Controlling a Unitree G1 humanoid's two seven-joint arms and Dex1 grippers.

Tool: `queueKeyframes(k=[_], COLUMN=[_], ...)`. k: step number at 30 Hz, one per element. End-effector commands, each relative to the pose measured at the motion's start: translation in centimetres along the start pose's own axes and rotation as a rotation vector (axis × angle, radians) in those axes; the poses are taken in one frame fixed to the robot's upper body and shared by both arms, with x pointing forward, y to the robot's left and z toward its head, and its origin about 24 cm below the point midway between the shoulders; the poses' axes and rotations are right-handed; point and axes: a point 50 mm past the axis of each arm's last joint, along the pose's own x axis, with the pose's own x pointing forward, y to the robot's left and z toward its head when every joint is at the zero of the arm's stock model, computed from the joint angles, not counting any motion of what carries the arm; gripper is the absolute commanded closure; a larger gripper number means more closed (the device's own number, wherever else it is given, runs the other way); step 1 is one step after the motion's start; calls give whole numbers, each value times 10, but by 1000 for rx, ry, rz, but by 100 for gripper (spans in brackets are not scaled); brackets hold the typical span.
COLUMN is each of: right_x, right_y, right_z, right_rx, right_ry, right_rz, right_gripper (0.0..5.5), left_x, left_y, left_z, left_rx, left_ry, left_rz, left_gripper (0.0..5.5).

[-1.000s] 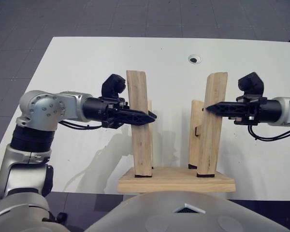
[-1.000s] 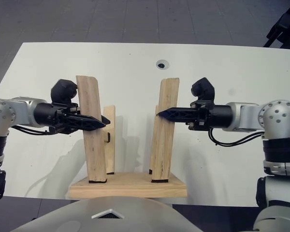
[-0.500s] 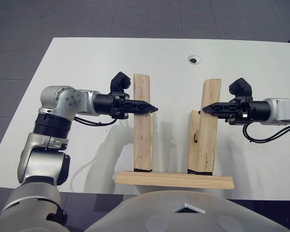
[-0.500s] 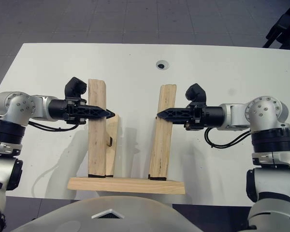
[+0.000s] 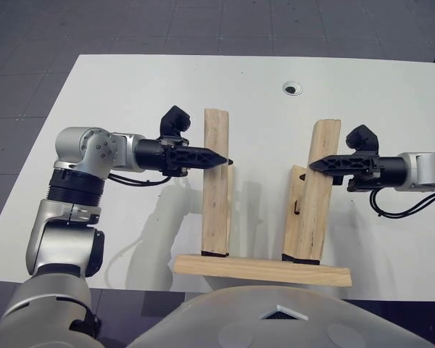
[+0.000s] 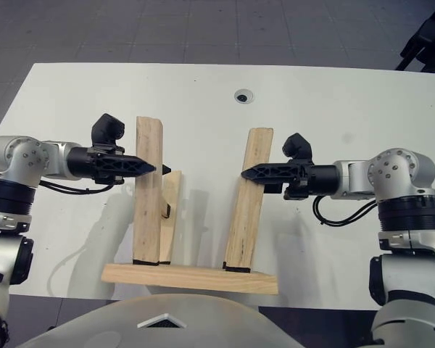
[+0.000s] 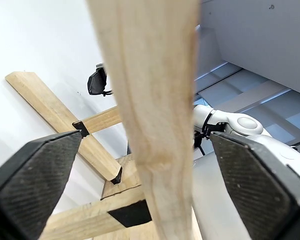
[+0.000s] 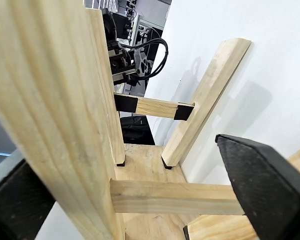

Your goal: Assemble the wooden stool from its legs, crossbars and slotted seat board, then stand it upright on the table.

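The left front leg (image 5: 216,181) hides nearly all of the left back leg (image 6: 171,206). The right front leg (image 5: 317,188) covers half of the right back leg (image 5: 296,210). Whether the left tool (image 5: 223,159) touches wood cannot be told. In the wrist views the front legs run off the frame at top and bottom, and the lower corners cut off the fingers (image 7: 35,190).

The legs (image 5: 216,181) and seat board (image 5: 261,270) are pale, bare wood, smooth with visible grain. The table (image 5: 116,94) is smooth matt white; the pads (image 7: 35,190) are matt black, finely ribbed.
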Motion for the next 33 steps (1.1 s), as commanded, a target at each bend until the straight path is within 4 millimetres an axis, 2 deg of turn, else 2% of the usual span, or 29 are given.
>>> queueKeyframes(k=[1,2,12,17,26,29,33], right_x=[-9,-10,-13,-18,-48,-58,-78], right_y=[-5,-3,37,39,33,34,46], right_z=[-5,-4,6,5,-15,-21,-39], right_rx=[15,5,-149,-160,-196,-291,-381], right_ry=[7,4,-14,-45,-120,-133,-166], right_rz=[-99,-99,-11,-6,-97,-150,-142], right_gripper=[0,0,0,0,0,0,0], left_x=[-3,-4,-9,-15,-49,-61,-79], left_y=[-8,-9,-12,-10,-10,-12,-27], left_z=[3,3,4,2,-13,-19,-30], left_rx=[30,33,75,119,214,254,330], left_ry=[10,12,-9,-19,-15,-6,13], left_rz=[-2,-5,1,40,192,239,281], left_gripper=[17,5,5,5,5,5,5])
